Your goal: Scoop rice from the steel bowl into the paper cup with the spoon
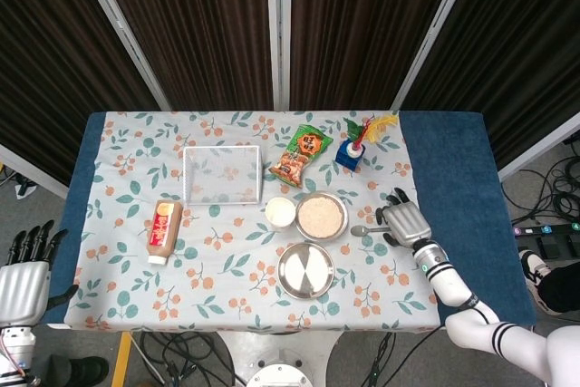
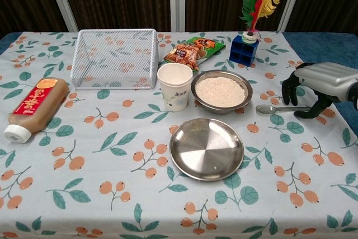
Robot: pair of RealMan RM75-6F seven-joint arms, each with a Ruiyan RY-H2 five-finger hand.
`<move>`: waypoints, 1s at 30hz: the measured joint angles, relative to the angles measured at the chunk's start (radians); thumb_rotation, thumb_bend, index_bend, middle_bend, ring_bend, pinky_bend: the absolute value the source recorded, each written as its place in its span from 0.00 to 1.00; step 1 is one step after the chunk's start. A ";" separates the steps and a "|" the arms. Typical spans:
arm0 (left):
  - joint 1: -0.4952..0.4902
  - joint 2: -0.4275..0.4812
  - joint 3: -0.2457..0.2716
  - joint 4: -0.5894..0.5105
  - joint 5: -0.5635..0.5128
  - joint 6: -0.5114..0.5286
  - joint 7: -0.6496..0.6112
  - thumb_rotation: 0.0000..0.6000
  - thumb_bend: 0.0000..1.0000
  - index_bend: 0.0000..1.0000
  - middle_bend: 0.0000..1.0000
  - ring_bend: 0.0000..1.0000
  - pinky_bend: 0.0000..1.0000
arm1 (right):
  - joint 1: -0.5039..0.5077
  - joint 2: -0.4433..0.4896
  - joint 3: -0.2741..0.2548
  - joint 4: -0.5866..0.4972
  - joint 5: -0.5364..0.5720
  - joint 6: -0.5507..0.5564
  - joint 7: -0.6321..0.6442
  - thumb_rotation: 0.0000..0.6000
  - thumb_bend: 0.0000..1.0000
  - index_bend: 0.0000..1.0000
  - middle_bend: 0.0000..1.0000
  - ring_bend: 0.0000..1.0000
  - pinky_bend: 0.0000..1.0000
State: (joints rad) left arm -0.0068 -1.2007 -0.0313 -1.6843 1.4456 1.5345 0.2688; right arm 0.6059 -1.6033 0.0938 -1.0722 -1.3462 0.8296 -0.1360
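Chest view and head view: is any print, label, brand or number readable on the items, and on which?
No text can be read in full.
Brown squeeze bottle with white cap: red label with pale characters, too blurred.
White paper cup: small dark print low on its side, too small.
Orange and green snack bag: printed graphics, lettering illegible.
Blue block holding feathers: no text visible.

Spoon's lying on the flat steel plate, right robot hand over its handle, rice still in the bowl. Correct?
Not quite. The spoon lies on the tablecloth right of the bowl, not on the plate; the chest view shows it. The right robot hand is over its handle, and rice is in the bowl.
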 measured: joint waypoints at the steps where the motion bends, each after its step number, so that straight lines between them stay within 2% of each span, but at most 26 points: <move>1: 0.000 -0.001 0.000 0.001 0.000 0.000 -0.001 1.00 0.14 0.21 0.14 0.07 0.07 | 0.000 0.001 -0.001 -0.001 0.001 -0.001 0.000 1.00 0.24 0.47 0.50 0.18 0.06; 22: -0.002 -0.006 -0.002 0.010 -0.007 -0.004 -0.013 1.00 0.14 0.21 0.14 0.07 0.07 | 0.018 0.000 -0.010 -0.006 0.031 -0.030 -0.010 1.00 0.29 0.48 0.53 0.20 0.05; 30: -0.002 -0.007 -0.002 0.014 -0.006 -0.003 -0.016 1.00 0.14 0.21 0.14 0.07 0.07 | 0.021 0.013 -0.017 -0.019 0.031 -0.032 -0.016 1.00 0.33 0.51 0.54 0.21 0.05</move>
State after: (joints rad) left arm -0.0090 -1.2078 -0.0331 -1.6708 1.4396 1.5314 0.2525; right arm 0.6268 -1.5904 0.0773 -1.0912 -1.3148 0.7976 -0.1522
